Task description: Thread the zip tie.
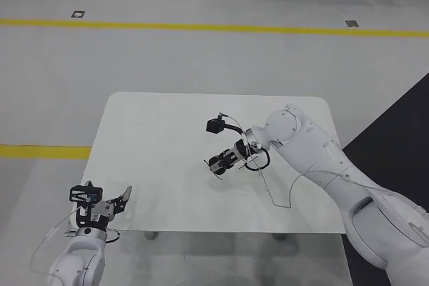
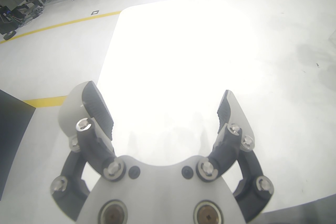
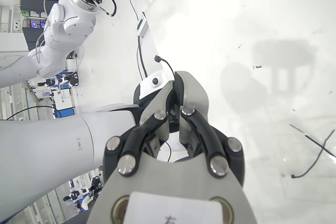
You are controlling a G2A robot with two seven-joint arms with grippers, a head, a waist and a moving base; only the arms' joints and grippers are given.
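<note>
Saw the rt claw (image 3: 175, 83) nearest the lens, closed tight, pads together, a thin black zip tie pinched betw. them. Placed it well above the bench (image 1: 164, 129), abt mid-surface. Found another zip tie (image 3: 293, 176) flat on the bench below that claw, on the robot-facing side, not touching it: thin, black, curved, w/ a small head at one end. Noted a 3rd black strip (image 3: 309, 138), straight, crossing it as an X; prob. another tie, couldn't tell for sure. Read the long axis in top view as diagonal, far-left to near-right. Saw the lt claw (image 2: 157, 91) spread wide, empty, over the bench's near-left corner, well apart from all 3 strips. Judged the rt arm much nearer, and already holding a tie: needed to stay shut on it. Counted 2 claws, 3 black strips, 1 bench.
</note>
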